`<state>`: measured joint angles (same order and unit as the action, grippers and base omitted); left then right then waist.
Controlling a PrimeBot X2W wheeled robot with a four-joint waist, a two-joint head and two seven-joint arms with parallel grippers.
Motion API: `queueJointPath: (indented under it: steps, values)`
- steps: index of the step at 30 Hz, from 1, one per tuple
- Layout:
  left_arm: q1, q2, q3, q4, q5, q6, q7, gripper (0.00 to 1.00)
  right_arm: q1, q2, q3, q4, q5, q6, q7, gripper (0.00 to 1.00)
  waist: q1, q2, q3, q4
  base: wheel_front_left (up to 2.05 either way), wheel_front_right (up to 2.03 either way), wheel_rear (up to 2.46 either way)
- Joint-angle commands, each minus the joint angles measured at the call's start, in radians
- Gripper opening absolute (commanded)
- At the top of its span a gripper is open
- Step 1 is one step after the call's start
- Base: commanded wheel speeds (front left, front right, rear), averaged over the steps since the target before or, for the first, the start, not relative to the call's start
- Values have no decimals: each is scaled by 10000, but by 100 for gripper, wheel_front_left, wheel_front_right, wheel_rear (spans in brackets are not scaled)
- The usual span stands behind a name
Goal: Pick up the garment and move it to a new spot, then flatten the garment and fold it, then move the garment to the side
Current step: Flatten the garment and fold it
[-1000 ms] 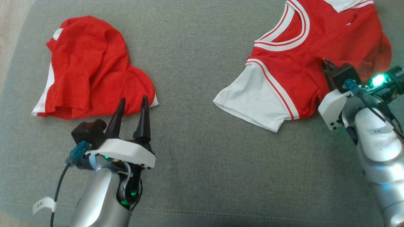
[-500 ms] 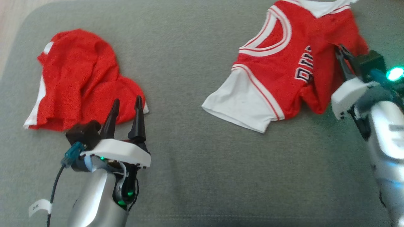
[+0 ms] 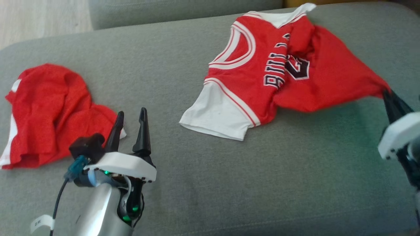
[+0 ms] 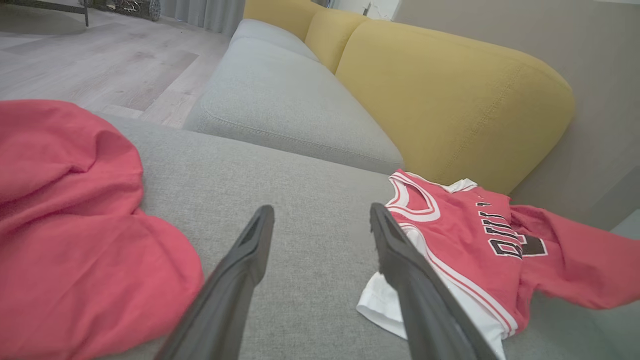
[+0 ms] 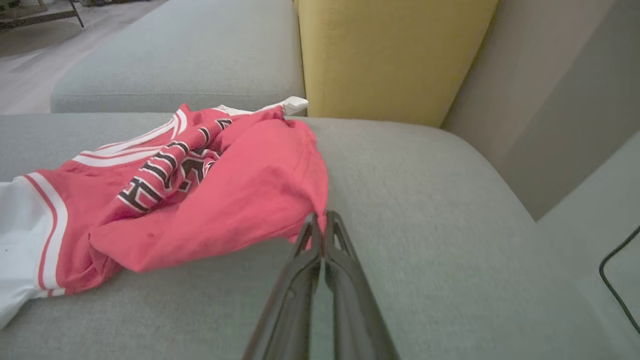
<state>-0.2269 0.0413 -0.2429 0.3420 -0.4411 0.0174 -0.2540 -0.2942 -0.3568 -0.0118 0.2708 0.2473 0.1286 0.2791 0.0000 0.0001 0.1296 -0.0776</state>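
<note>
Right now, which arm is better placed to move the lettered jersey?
Right. The right hand grips the jersey by its edge, cloth stretched toward it. The left hand stands open by the other red garment, holding nothing.

The left gripper (image 3: 131, 112) has two tapered black fingers (image 3: 143, 137) on a white plate (image 3: 121, 165). Its silver forearm (image 3: 98, 209) bears a teal plug (image 3: 76, 165) and black cable (image 3: 58, 205).

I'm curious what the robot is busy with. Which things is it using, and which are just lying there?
In the job: red jersey with white trim and black letters; right tool, shut on its edge.
Just lying about: crumpled red garment with white trim; yellow sofa cushion; open left tool, holding nothing.
</note>
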Motion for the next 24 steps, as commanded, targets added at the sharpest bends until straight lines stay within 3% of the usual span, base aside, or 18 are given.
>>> queueJointPath:
  steps: [1, 9, 15, 24]
  values:
    - [-141, 89, 315, -341, 73, 20, -78, 100, 124, -116, -124, -545, 93, 21, 205, 0, 0, -1, -127, -179, 0, 0, 0]
    - [-375, 90, -246, 394, 252, -360, -20, 100, 788, 631, -1340, -1126, -389, 21, 462, 0, 0, -1, -1, -664, 0, 0, 0]
    - [-1087, 283, -969, 1468, 670, -764, 618, 100, 595, 1071, -1307, -1000, -753, 21, 273, 0, 0, -1, 244, -904, 0, 0, 0]
    - [-2306, 382, -1206, 2847, 908, -738, 1100, 100, 257, 1407, -943, -683, -960, 21, 9, 0, 0, -1, 419, -1255, 0, 0, 0]
